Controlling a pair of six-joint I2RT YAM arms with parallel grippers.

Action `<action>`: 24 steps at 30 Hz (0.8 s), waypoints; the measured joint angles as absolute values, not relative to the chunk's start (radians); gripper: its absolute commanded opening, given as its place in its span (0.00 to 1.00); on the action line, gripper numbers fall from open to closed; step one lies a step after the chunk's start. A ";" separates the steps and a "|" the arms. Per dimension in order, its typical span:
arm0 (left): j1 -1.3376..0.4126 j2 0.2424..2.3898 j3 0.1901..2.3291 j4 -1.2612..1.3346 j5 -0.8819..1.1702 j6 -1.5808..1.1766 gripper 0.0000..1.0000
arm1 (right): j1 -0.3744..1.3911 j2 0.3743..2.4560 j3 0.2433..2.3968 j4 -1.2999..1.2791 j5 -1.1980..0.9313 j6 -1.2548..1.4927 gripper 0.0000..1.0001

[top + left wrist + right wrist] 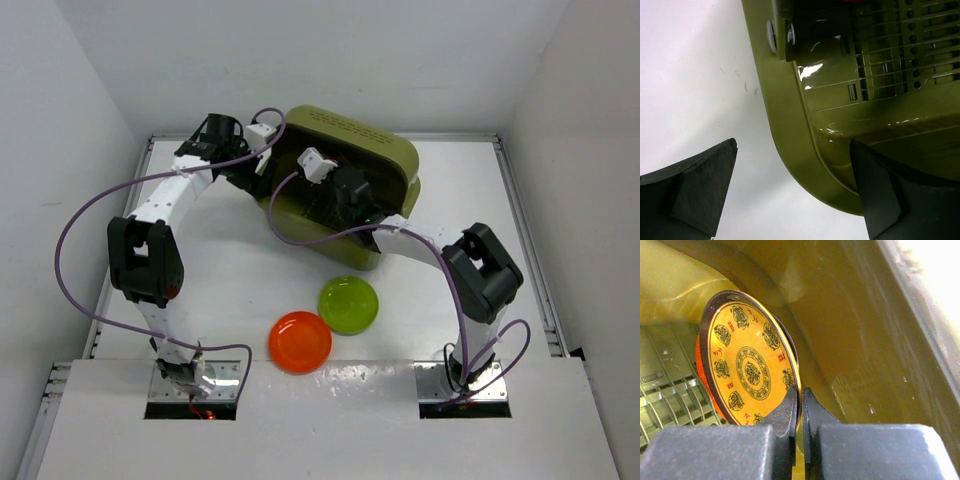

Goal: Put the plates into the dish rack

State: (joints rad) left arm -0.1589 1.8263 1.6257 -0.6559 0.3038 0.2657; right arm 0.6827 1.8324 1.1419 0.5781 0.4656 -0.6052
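**newbie:** Where's the plate right now?

**vet:** Your right claw (800, 396) is pinching the rim of the golden-yellow round plastic plate with the black and red pattern (747, 365). It's upright on edge inside the big olive-green plastic dish rack (865, 340), right beside a racked orange-red plate (707, 392). I'd seat it in the slotted floor before you let go, or it may roll. Your left claw (792, 150) is spread wide at the rack's corner.

**newbie:** Anything hidden?

**vet:** Your fingers block the plate's bottom edge. A loose orange-red plate (300, 341) and a lime green plate (348, 304) wait on the bench (230, 270).

My left arm (165, 197) and right arm (418, 245) were white with bulky black joints (146, 262), trailing purple cables (62, 250); my fingers (692, 195) were matte black.
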 measured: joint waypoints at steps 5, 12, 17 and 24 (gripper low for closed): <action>-0.158 1.840 1.647 -0.680 0.320 0.295 0.98 | 0.670 1.832 1.142 0.578 0.446 -0.567 0.00; -0.158 1.856 1.665 -0.697 0.335 0.334 0.98 | 0.661 1.832 1.136 0.575 0.440 -0.541 0.00; -0.158 1.868 1.673 -0.700 0.342 0.350 0.98 | 0.655 1.846 1.126 0.580 0.424 -0.521 0.00; -0.158 1.872 1.677 -0.706 0.344 0.357 0.98 | 0.654 1.893 1.118 0.566 0.396 -0.496 0.00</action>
